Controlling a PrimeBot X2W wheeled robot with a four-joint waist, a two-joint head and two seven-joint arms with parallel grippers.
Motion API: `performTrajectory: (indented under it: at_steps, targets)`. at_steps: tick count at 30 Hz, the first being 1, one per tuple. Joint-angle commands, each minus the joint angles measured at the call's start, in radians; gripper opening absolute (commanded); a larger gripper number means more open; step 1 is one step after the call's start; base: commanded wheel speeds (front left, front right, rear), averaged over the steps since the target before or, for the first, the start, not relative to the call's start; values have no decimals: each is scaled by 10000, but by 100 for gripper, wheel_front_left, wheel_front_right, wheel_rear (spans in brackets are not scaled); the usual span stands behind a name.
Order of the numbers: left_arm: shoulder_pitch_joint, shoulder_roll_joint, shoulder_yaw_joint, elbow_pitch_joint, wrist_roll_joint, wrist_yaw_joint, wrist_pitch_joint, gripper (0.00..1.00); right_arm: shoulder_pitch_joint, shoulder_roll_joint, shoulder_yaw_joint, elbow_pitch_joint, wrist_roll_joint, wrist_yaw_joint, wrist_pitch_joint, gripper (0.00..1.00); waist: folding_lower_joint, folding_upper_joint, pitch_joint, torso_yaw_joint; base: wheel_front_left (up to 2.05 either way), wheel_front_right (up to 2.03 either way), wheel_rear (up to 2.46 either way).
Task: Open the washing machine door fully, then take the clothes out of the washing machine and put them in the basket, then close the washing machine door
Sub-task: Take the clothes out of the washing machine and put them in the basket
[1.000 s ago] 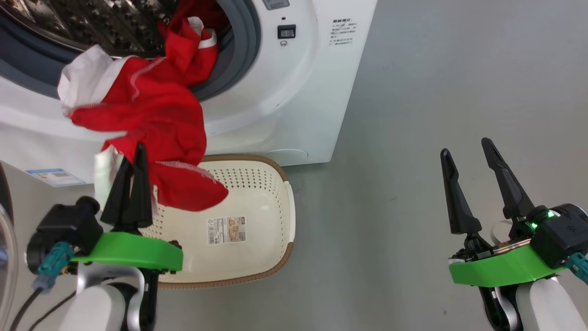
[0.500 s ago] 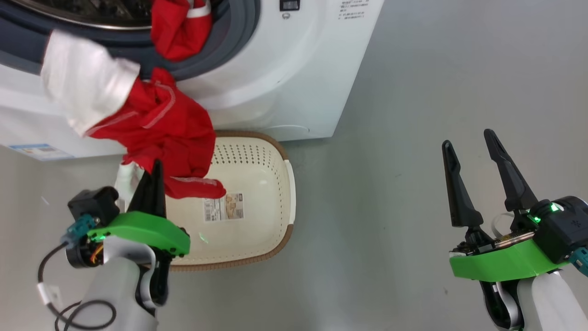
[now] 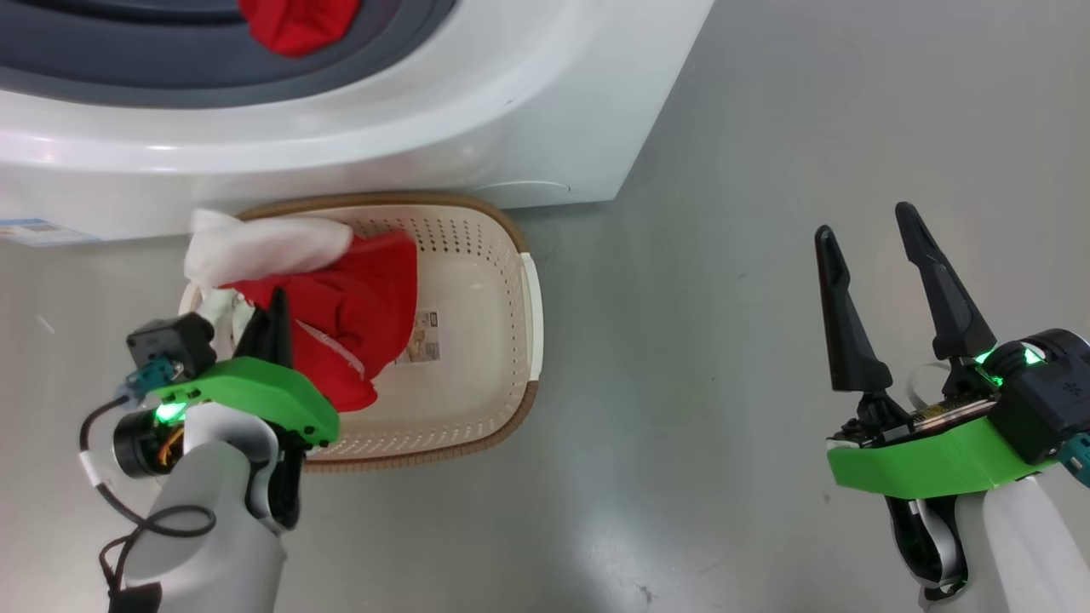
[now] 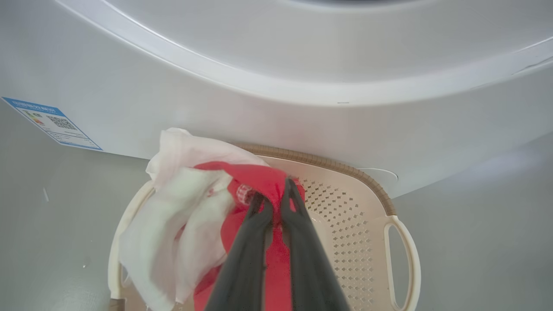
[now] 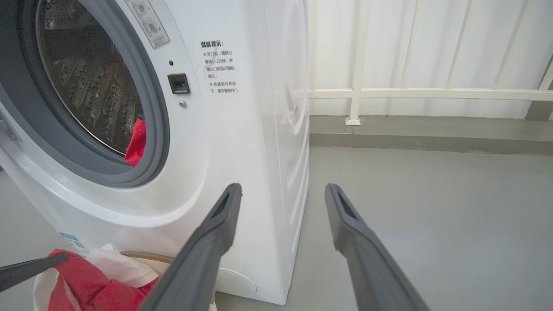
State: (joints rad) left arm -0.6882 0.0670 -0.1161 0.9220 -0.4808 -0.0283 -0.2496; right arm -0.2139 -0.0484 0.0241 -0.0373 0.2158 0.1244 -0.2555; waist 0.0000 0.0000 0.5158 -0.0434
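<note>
**Red bundle pinched over the basket's left half**

Head view. The basket sits on the floor just before the washing machine. Its long axis runs 9 to 3 o'clock along the machine's front. The left gripper points to 12, its fingers pressed together on red fabric. The clothes bunch over the basket's left half, with the white part lying across the rim toward 10 o'clock. The paper label is half covered. Another red piece lies on the grey ring at 12. The right gripper is spread and holds nothing. It stands at 3 o'clock, well apart, with bare floor around it.

Left wrist view. We get the pinch up close: both fingertips bite one red fold, and white cloth spills toward 8 o'clock. The blue label sticker sits at 10. The basket's right half is bare, with a handle at 4.

Right wrist view. This one gives us the perforated drum, with the red piece at the lower right of its mouth. A railing stands behind, with open floor toward 3.
</note>
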Motion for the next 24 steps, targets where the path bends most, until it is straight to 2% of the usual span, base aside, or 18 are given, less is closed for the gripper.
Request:
performTrajectory:
  at_steps: [1,10,17,18,20,21,24]
  targets:
    - [-247,200,311,212,170,-132,-120,0,-168,-18,320,-257,-95,63,-63,100,0,0,244,-56,0,0,0]
    - [-1416,212,-116,2687,605,-156,-82,0,-477,-18,562,-216,9,63,-63,100,0,0,902,-363,0,0,0]
    - [-1763,289,-152,3421,533,16,189,0,-656,-18,709,-133,80,63,-63,100,0,0,1125,-562,0,0,0]
    - [-1775,306,-167,3461,531,26,218,7,-675,-18,726,-123,95,63,-63,100,0,0,1138,-585,0,0,0]
    - [-1790,320,-206,3528,527,50,377,39,-702,-18,738,-107,115,63,-63,100,0,0,1153,-615,0,0,0]
    - [-1801,322,-222,3550,525,68,412,48,-710,-18,735,-100,120,63,-63,100,0,0,1157,-622,0,0,0]
    - [-1844,330,-250,3594,492,52,477,98,-727,-18,717,-72,131,63,-63,100,0,0,1156,-622,0,0,0]
